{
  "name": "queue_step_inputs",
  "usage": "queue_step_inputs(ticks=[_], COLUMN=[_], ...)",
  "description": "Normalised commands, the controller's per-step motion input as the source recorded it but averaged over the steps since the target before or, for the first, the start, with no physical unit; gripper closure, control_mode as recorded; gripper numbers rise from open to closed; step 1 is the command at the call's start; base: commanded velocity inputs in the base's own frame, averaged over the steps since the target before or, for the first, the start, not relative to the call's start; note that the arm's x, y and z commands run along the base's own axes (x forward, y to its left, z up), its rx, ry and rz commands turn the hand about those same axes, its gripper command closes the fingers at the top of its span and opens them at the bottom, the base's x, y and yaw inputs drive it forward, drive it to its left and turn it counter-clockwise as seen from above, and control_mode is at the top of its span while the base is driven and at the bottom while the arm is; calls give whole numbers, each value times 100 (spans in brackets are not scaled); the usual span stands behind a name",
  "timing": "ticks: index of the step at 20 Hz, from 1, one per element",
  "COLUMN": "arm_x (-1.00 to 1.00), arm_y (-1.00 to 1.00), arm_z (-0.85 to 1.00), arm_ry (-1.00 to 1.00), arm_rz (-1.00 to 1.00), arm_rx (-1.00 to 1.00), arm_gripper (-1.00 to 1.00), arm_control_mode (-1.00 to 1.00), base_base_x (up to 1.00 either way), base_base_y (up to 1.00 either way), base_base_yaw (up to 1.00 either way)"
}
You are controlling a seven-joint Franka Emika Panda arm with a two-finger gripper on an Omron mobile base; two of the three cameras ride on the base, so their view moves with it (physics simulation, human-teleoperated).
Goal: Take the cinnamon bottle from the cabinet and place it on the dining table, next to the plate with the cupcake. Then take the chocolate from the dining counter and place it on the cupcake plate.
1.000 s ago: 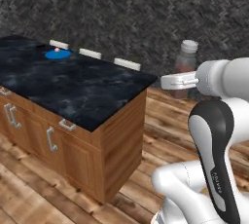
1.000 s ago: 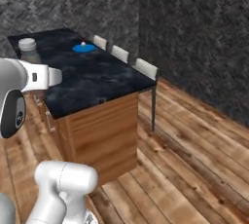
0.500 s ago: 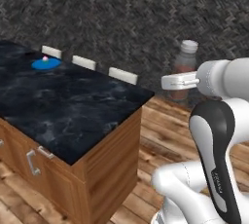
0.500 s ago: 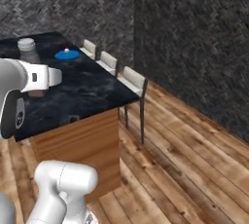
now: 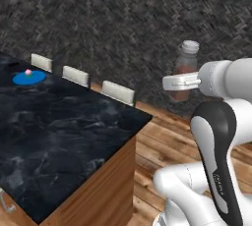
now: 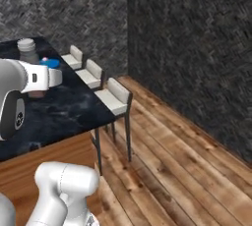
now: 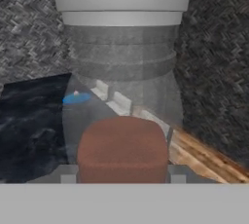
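Carrying the cinnamon bottle (image 5: 185,71) pinched in the hand (image 5: 180,82); next, probably reaching ahead-left, beside the plate (image 5: 29,77) on the worktop (image 5: 74,127).

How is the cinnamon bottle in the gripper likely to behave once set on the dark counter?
The cinnamon bottle looks tall and narrow, so it may tip if nudged. Its rigid, smooth, round body would probably roll if it fell. The gripper holds it low, so its top could wobble.

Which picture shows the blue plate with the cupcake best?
The left base view: the blue plate lies unblocked on the dark table. In the right base view it peeks out behind the arm; in the hand view it is small behind the cinnamon bottle.
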Motion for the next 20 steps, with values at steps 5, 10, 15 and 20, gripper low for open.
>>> queue_step_inputs(ticks=[5,10,15,20], arm_x=[0,0,0,0], arm_y=[0,0,0,0], arm_z=[0,0,0,0], arm_ry=[0,0,0,0], arm_rz=[0,0,0,0], arm_rx=[0,0,0,0], arm_gripper=[100,100,100,100], arm_control_mode=[100,100,100,100], base_base_x=[73,70,66,65], base_base_y=[-37,-39,-40,-40], base_base_yaw=[12,12,14,14])
